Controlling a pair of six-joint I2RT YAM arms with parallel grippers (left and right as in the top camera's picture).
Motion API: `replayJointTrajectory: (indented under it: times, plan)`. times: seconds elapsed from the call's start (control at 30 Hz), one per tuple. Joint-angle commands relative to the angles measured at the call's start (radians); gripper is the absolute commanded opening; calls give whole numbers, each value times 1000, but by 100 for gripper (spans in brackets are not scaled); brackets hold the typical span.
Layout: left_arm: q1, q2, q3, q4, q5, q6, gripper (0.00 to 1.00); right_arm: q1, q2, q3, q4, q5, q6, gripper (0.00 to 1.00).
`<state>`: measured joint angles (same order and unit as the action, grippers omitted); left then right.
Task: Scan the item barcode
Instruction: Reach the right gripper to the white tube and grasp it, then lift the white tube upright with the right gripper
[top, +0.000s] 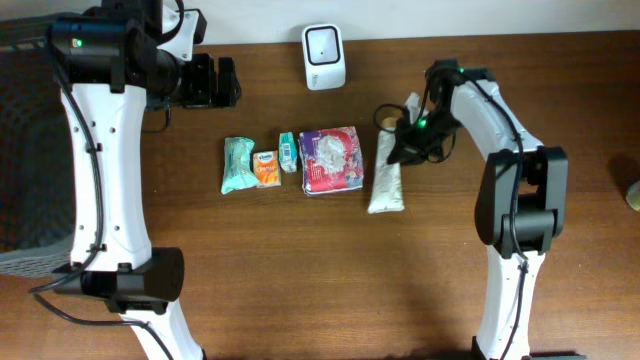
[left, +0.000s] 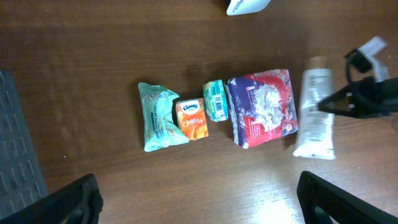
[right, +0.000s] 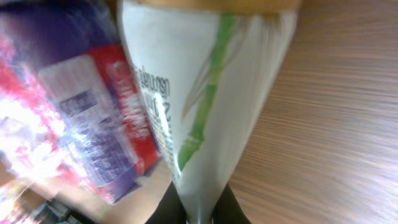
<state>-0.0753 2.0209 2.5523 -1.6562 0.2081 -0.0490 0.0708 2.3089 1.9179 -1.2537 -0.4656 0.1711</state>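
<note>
A long white packet (top: 385, 180) with a green bamboo print lies on the table, right of the row of items. My right gripper (top: 400, 148) is shut on its middle. In the right wrist view the packet (right: 205, 93) narrows down into the pinch between the black fingers (right: 171, 211) of that gripper (right: 198, 208). No barcode on it can be made out. The white scanner (top: 324, 57) stands upright at the back centre. My left gripper (top: 215, 82) hovers high at the back left. It is open and empty, with its fingertips (left: 74, 202) far apart.
Left of the white packet (left: 314, 118) lie a purple-red pack (top: 331, 158), a small teal pack (top: 288, 151), an orange Kleenex pack (top: 266, 168) and a teal wipes packet (top: 238, 165). The purple-red pack (right: 68, 118) almost touches the white one.
</note>
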Motion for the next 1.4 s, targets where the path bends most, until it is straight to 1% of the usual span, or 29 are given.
replayJointTrajectory:
  times: [0.0, 0.07, 0.13, 0.17, 0.27, 0.33, 0.37, 0.4, 0.43, 0.5, 0.53, 0.6, 0.63, 0.67, 0.7, 0.8, 0.9, 0.93, 1.0, 1.1, 1.13, 1.17, 1.2, 1.3, 1.37]
  plan:
    - [6, 6, -1, 1, 0, -3, 99, 29, -91, 170, -128, 473, 166, 4]
    - [6, 6, -1, 1, 1, -3, 99, 63, -91, 197, -211, 751, 346, 4]
    - [6, 6, -1, 1, 0, -3, 99, 107, -89, 145, -223, 972, 444, 4]
    - [6, 6, -1, 1, 0, -3, 99, 124, -81, 105, -212, 1036, 474, 4]
    - [6, 6, -1, 1, 0, -3, 99, 153, -60, -24, -134, 1055, 475, 4]
    - [6, 6, -1, 1, 0, -3, 99, 169, -56, -88, -85, 1012, 474, 4]
    - [6, 6, -1, 1, 0, -3, 99, 180, -56, -106, -68, 984, 474, 7]
    - [6, 6, -1, 1, 0, -3, 99, 191, -56, -106, -61, 959, 474, 12]
    - [6, 6, -1, 1, 0, -3, 99, 202, -56, -106, -50, 922, 473, 23]
    - [6, 6, -1, 1, 0, -3, 99, 231, -56, -105, -13, 818, 465, 28]
    - [6, 6, -1, 1, 0, -3, 99, 246, -56, -104, 10, 765, 462, 34]
    - [6, 6, -1, 1, 0, -3, 99, 269, -56, -77, 20, 704, 436, 41]
    - [6, 6, -1, 1, 0, -3, 99, 277, -56, -56, 21, 680, 400, 51]
    - [6, 6, -1, 1, 0, -3, 99, 278, -56, -16, 8, 665, 350, 66]
    - [6, 6, -1, 1, 0, -3, 99, 275, -56, 22, -17, 663, 329, 72]
    - [6, 6, -1, 1, 0, -3, 99, 226, -58, 175, -145, 668, 330, 74]
    - [6, 6, -1, 1, 0, -3, 99, 152, -58, 257, -209, 661, 329, 75]
    - [6, 6, -1, 1, 1, -3, 99, 127, -57, 256, -209, 618, 291, 74]
    - [6, 6, -1, 1, 1, -3, 99, 118, -56, 229, -200, 549, 224, 71]
    - [6, 6, -1, 1, 1, -3, 99, 154, -55, 189, -176, 609, 227, 71]
    - [6, 6, -1, 1, 0, -3, 99, 167, -54, 170, -166, 669, 257, 71]
    - [6, 6, -1, 1, 1, -3, 99, 183, -54, 139, -155, 746, 331, 71]
    - [6, 6, -1, 1, 1, -3, 99, 201, -54, 94, -131, 797, 374, 71]
    - [6, 6, -1, 1, 1, -3, 99, 257, -45, -26, -38, 847, 376, 74]
    - [6, 6, -1, 1, 0, -3, 99, 279, -42, -78, -8, 927, 421, 76]
